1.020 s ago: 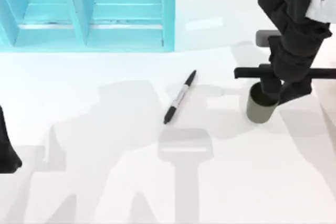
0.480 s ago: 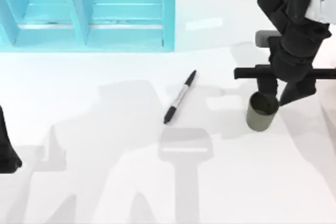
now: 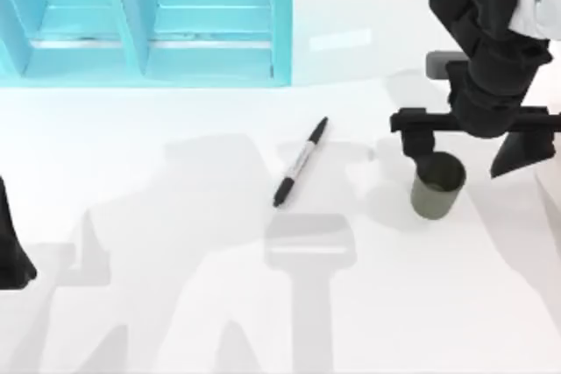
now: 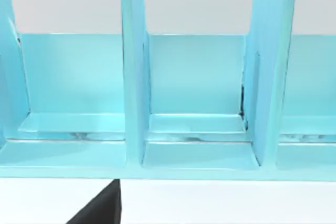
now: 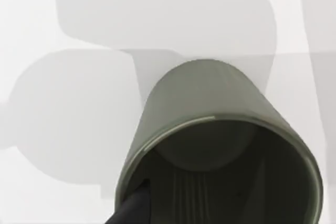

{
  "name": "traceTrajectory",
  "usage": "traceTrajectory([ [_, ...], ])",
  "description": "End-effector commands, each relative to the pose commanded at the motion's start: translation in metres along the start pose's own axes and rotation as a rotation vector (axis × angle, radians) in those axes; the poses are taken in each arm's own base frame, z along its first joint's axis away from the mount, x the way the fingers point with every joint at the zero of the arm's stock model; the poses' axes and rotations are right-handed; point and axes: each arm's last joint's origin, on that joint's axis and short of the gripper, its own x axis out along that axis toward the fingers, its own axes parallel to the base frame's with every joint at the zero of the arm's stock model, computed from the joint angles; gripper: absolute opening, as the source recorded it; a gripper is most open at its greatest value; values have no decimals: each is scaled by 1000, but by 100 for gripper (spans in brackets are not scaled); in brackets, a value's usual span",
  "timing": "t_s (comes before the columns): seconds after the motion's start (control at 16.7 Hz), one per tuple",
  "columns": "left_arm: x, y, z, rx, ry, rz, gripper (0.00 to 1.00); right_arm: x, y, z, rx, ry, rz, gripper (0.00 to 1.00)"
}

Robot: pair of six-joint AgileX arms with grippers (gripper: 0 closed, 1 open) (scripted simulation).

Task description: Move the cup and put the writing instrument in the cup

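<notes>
Right gripper (image 3: 466,153) hovers just above the cup (image 3: 436,186), its jaws spread wide and holding nothing. One dark fingertip (image 5: 131,208) sits at the cup's rim in the right wrist view; I cannot tell whether it touches. The olive-grey cup stands upright and on its own on the white table (image 3: 175,304), on the right side, mouth up and showing a dark inside. That is how it needs to stand if the marker pen (image 3: 301,162) is to drop in from above.

The marker lies flat and slantwise near the table's middle, well apart from the cup and with bare table all round it, so fingers should be able to close across its barrel from either side. The stretch between marker and cup is unobstructed. The turquoise divider rack (image 3: 149,24) stands along the far edge at the left, away from both. The cup is nearer the right edge, which I judge leaves less room there. The left arm (image 3: 13,251) is parked at the left edge, facing the rack (image 4: 199,93).
</notes>
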Motion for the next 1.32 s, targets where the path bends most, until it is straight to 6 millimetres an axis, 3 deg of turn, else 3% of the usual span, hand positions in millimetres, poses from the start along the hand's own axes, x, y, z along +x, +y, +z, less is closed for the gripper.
traceTrajectory([
  [0.6,0,0,0,0,0,0,100,-5,0,3,3,6,-2,100],
  [1.32,0,0,0,0,0,0,100,-105,5,13,8,12,-2,100],
])
